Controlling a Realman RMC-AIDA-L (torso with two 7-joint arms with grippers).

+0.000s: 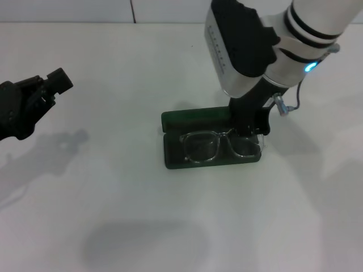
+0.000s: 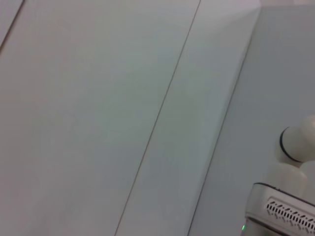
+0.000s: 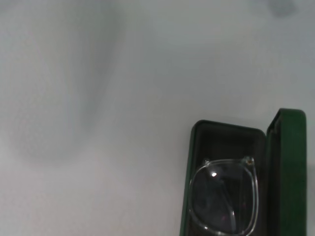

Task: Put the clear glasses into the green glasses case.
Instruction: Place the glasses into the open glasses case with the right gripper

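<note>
From the head view we see the case (image 1: 211, 141) lying open on the white worktop (image 1: 113, 215), its lid (image 1: 195, 118) raised along the far edge, and the glasses (image 1: 220, 145) resting in the tray with the lenses facing up. The right hand (image 1: 249, 126) is down at the right end of the case, its dark fingers right at the right lens and the frame's corner; whether they are pinching the frame or spread apart we cannot tell, since the arm's body hides the tips. The left hand (image 1: 54, 85) hangs well apart over the worktop at the left edge (parked, it seems), and its fingers are too dark for us to judge either. In the left wrist view we see only pale wall panels and, in one corner, part of the right arm (image 2: 290, 187). In the right wrist view we see one end of the case (image 3: 236, 172), its dark lining showing, the lid (image 3: 290, 167) standing upright beside the tray, and one lens of the glasses (image 3: 224, 199) lying inside the tray.
</note>
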